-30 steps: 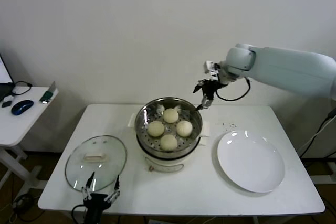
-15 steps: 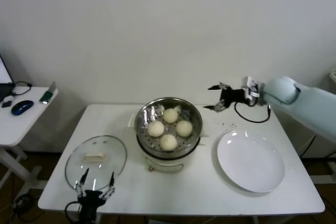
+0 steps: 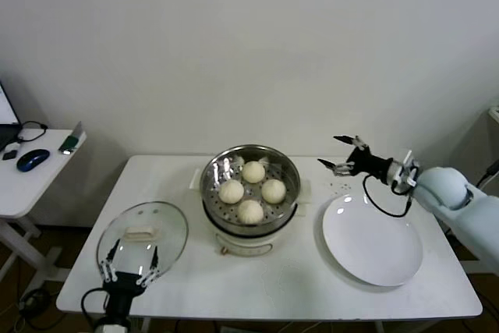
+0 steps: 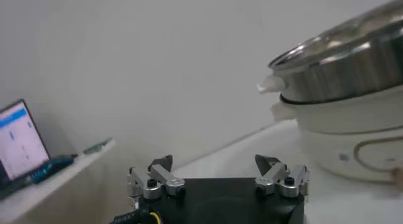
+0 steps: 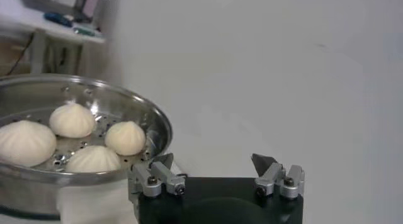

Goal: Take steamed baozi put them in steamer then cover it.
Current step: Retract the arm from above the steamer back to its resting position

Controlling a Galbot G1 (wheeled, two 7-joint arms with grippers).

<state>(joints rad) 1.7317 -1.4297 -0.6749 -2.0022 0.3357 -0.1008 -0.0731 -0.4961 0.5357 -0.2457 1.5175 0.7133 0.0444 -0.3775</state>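
Note:
Four cream-white baozi (image 3: 251, 189) lie on the perforated tray of the steel steamer (image 3: 212, 193), which stands uncovered in its cream base at the table's middle; they also show in the right wrist view (image 5: 72, 119). The glass cover (image 3: 143, 241) with its cream handle lies flat on the table at the front left. My left gripper (image 3: 129, 262) is open and empty, well above the table's front edge just before the cover. My right gripper (image 3: 335, 154) is open and empty, above the table to the right of the steamer, beyond the plate.
A flat white plate (image 3: 373, 239) lies bare at the table's right. A side table (image 3: 23, 181) with a mouse and cables stands to the left. The steamer's wall and base fill the upper right of the left wrist view (image 4: 352, 99).
My right arm has swung away from the steamer's back rim to the right and lower, towards the plate. My left gripper has shifted left along the table's front edge and slightly up.

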